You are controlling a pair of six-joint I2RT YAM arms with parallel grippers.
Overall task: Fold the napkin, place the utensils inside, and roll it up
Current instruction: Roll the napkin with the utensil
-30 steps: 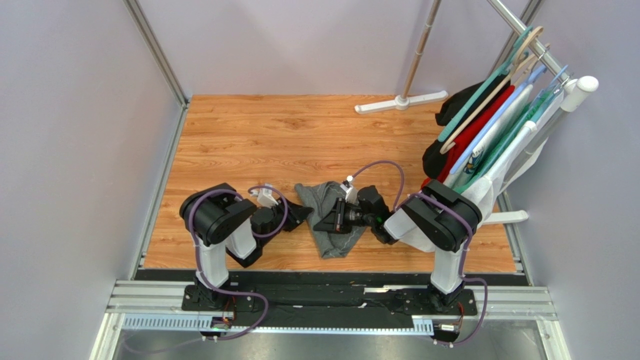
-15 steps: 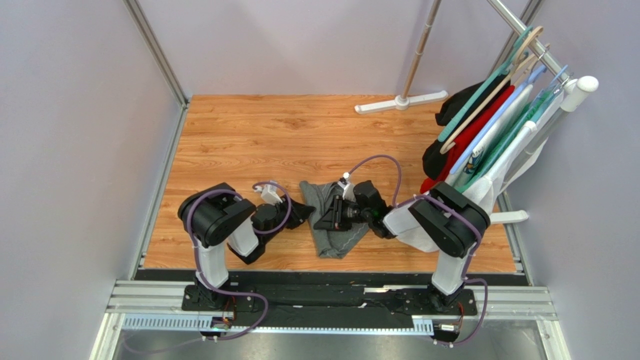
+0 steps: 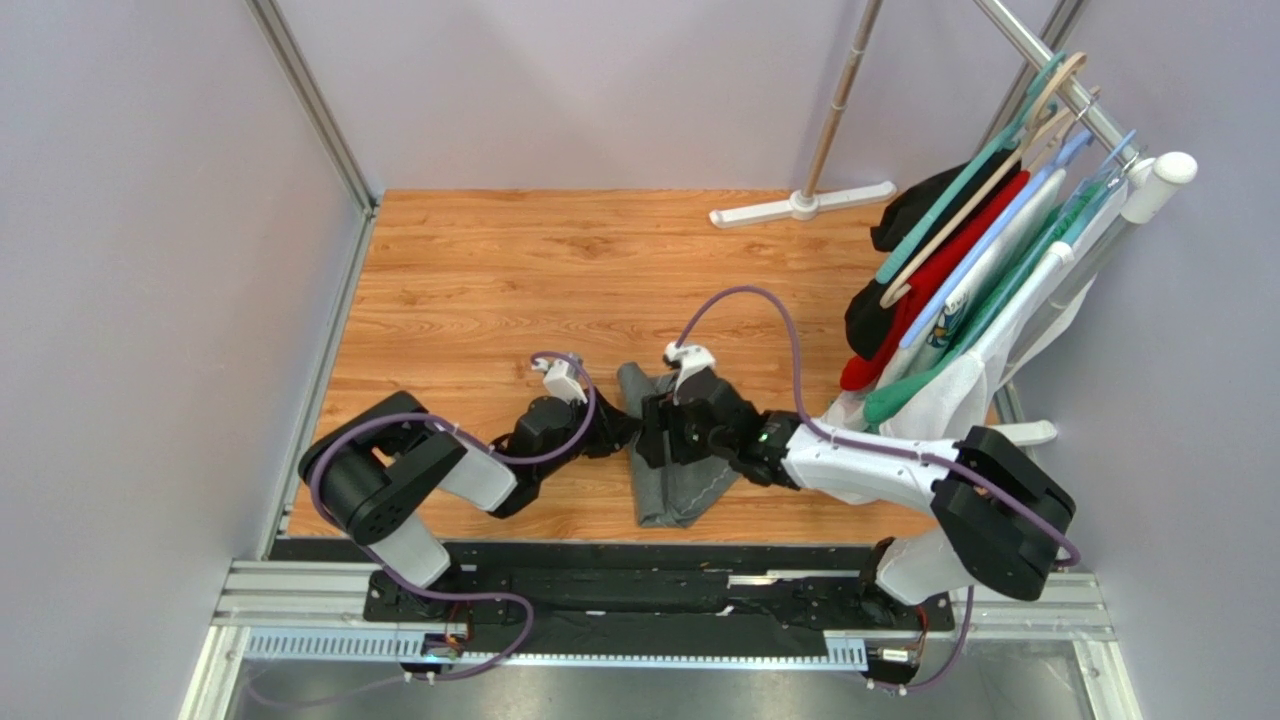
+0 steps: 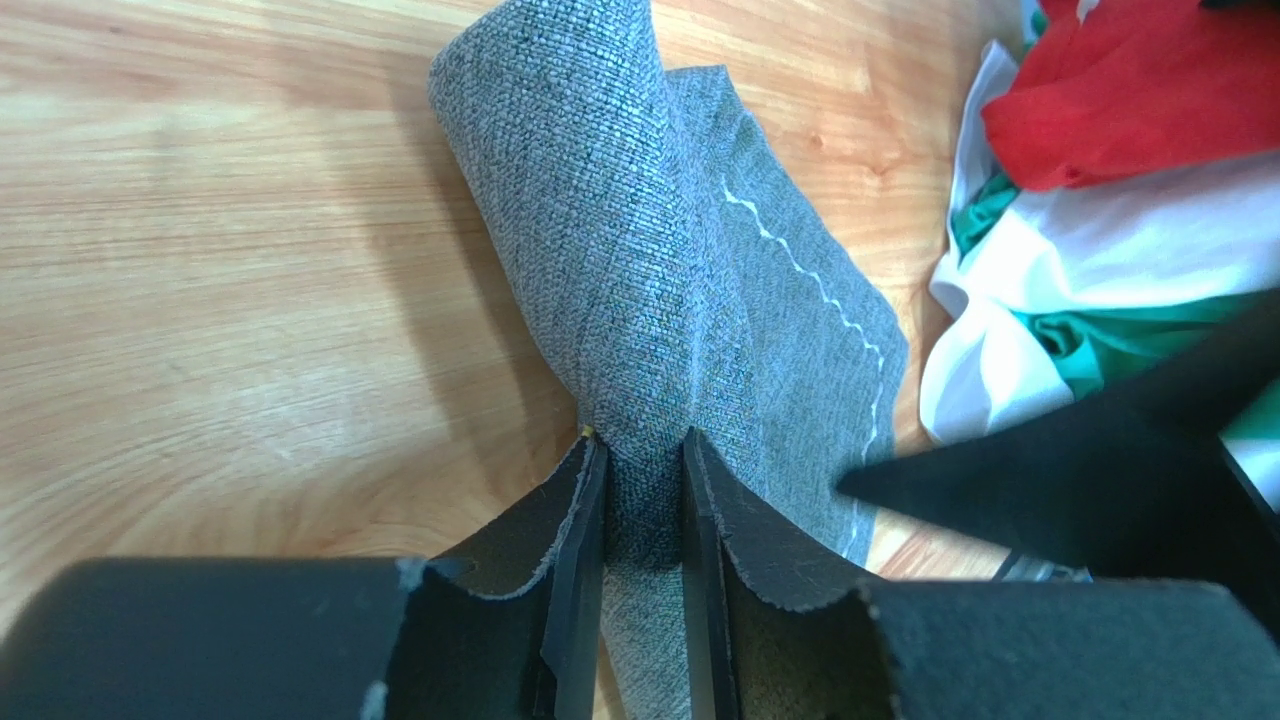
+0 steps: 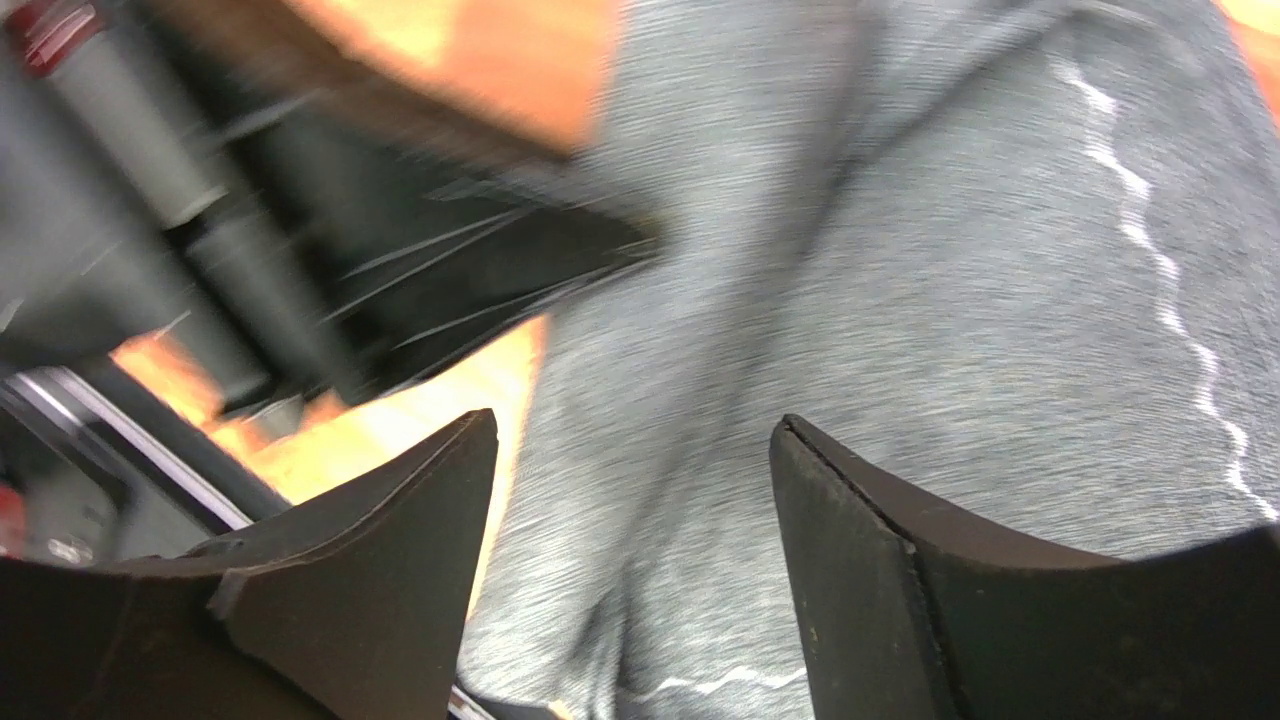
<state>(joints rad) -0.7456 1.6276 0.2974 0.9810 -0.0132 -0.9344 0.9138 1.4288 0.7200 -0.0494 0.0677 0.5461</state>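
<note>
I've got left gripper [image 4: 639,450] clamped on napkin [image 4: 661,270] ridge; right gripper [image 5: 631,435] open, empty, cloth just below. It's bunched narrower than a second ago, so I judge the fold messy.

grey napkin [image 4: 661,285], pale stitching

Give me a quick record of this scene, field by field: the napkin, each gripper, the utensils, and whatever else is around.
napkin: grey, bunched into a raised fold on the wooden table, between the two grippers
left gripper: shut on a ridge of the napkin
right gripper: open, over the napkin, gripping nothing
utensils: none visible
surroundings: clothes on hangers at the table's right side
</note>
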